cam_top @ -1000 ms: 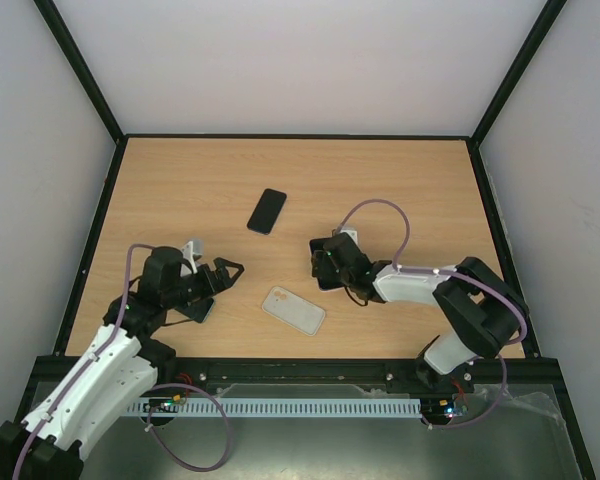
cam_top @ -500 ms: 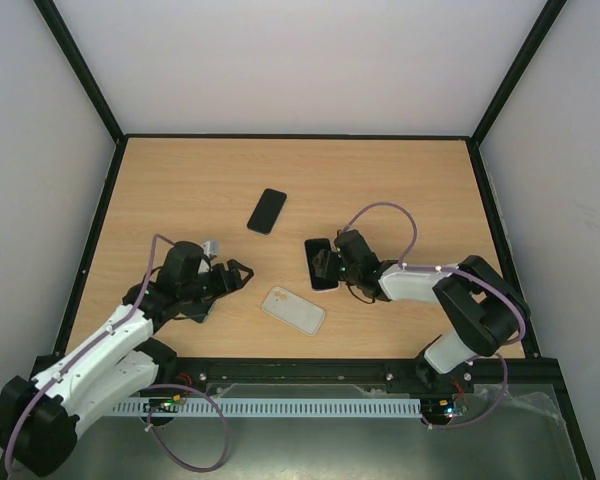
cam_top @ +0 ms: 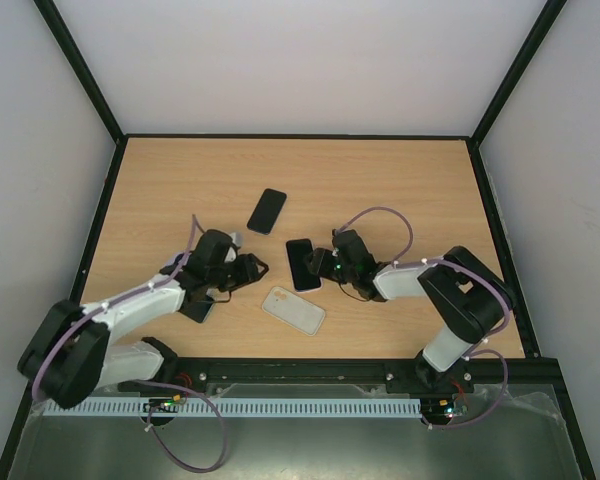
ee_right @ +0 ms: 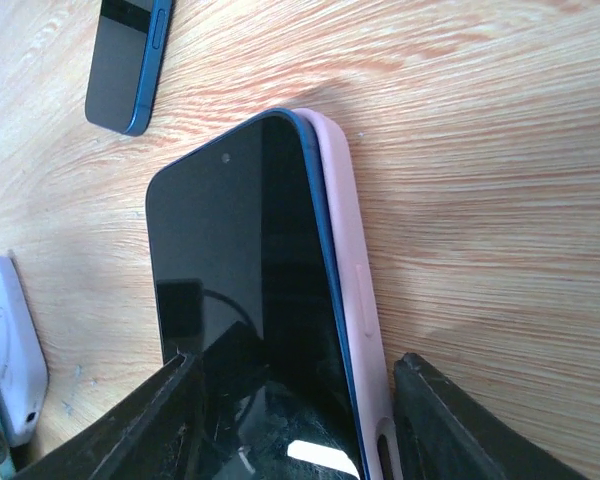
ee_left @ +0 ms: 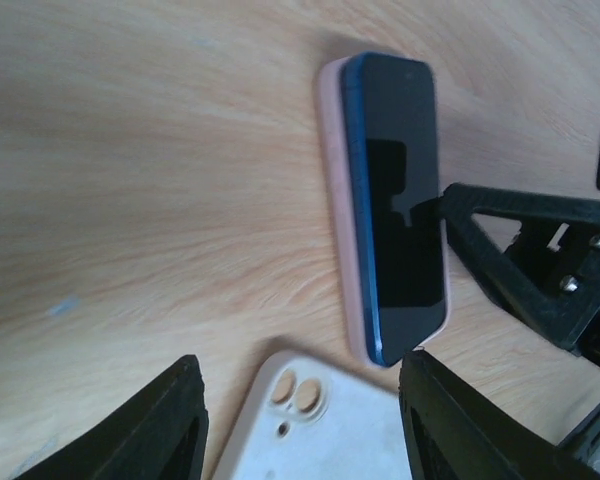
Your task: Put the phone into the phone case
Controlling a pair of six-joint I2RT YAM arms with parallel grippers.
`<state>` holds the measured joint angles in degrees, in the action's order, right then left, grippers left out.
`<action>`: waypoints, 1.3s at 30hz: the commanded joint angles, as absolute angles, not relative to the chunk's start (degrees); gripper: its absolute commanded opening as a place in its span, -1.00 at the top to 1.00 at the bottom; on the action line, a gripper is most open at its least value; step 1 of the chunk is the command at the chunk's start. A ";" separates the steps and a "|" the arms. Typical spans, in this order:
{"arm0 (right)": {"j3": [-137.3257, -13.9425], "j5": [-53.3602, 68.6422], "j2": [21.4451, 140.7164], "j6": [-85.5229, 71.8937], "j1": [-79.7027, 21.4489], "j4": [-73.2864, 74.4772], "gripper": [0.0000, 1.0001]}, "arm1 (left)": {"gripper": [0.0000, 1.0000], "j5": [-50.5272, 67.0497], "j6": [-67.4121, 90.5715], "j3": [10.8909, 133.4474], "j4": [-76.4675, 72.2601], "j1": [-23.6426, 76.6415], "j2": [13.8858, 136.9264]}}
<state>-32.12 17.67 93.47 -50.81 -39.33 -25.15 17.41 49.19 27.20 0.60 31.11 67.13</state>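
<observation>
Left pincer (cam_top: 254,268): fingers half spread, nothing pinched between them.
Right pincer (cam_top: 317,264): one finger over the phone's screen, the other beside one long side of the phone and its pink case; I cannot tell whether they press on it.
Phone (ee_left: 400,190): blue-edged, screen up, partly under one of the right pincer's fingers and just ahead of the left pincer.
Pink case (ee_right: 352,265): under the phone, not flush; its rim shows along one long side.
White case (cam_top: 293,309): flat on the tabletop (cam_top: 400,180), camera holes showing, just beside the left pincer's fingertips.
Second phone (cam_top: 268,210): beyond both pincers, well apart from them.
</observation>
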 commanded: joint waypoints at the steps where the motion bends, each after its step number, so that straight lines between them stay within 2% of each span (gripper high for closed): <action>1: -31.46 18.55 95.00 -54.54 -39.55 -30.15 -0.01 | -0.03 16.39 48.37 32.16 -8.29 33.41 74.21; 12: -29.88 24.52 99.52 -60.96 -39.55 -38.58 0.06 | 0.13 19.25 51.19 35.14 -17.99 34.93 87.65; 19: -28.98 26.68 100.08 -63.64 -39.50 -42.01 0.06 | 0.25 19.16 51.28 34.62 -19.76 35.47 91.72; 23: -28.95 28.32 101.05 -65.48 -39.55 -44.13 0.07 | 0.57 19.73 51.21 34.69 -20.48 35.42 93.29; 27: -29.18 28.69 100.48 -66.08 -39.50 -44.54 0.07 | 0.71 19.29 50.78 34.12 -20.13 35.41 93.16; 30: -29.05 29.81 99.22 -66.70 -39.52 -45.89 0.07 | 0.71 18.67 50.30 33.80 -19.27 35.38 92.90; 39: -28.42 31.09 96.07 -67.86 -41.15 -47.68 0.07 | 0.48 19.15 49.83 32.62 -18.14 35.37 90.84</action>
